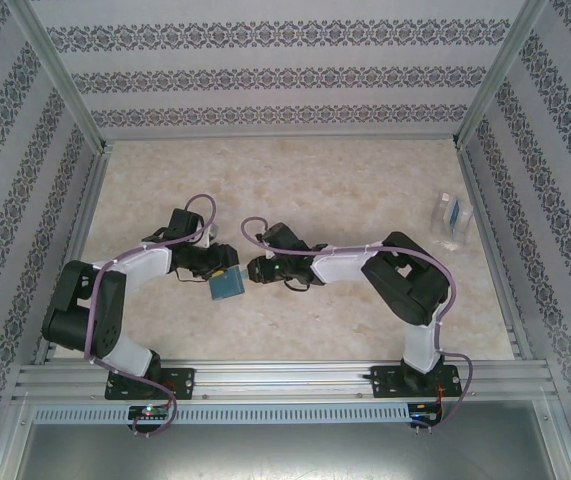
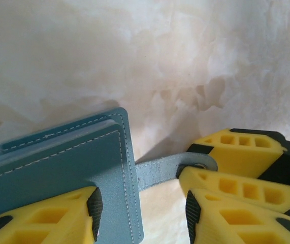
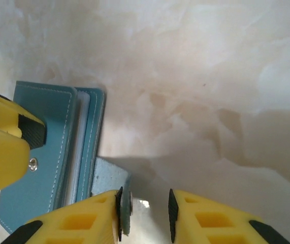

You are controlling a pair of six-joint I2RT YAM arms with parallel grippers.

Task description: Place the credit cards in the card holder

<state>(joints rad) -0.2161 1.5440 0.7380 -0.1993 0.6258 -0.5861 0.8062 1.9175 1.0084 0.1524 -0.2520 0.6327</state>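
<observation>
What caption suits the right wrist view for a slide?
Open right gripper around the snap strap of the flat teal-blue card holder; a yellow left gripper finger rests on its cover.

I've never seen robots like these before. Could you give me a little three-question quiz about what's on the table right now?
1. True or false: the card holder is red.
2. What lies between the right fingers? A) a credit card B) the card holder's snap strap C) a pen
3. In the overhead view, what stands near the right edge of the table?

Key:
1. False. It is teal-blue.
2. B. The fingers stand apart, not clamped on the strap.
3. A clear plastic stand.
</observation>
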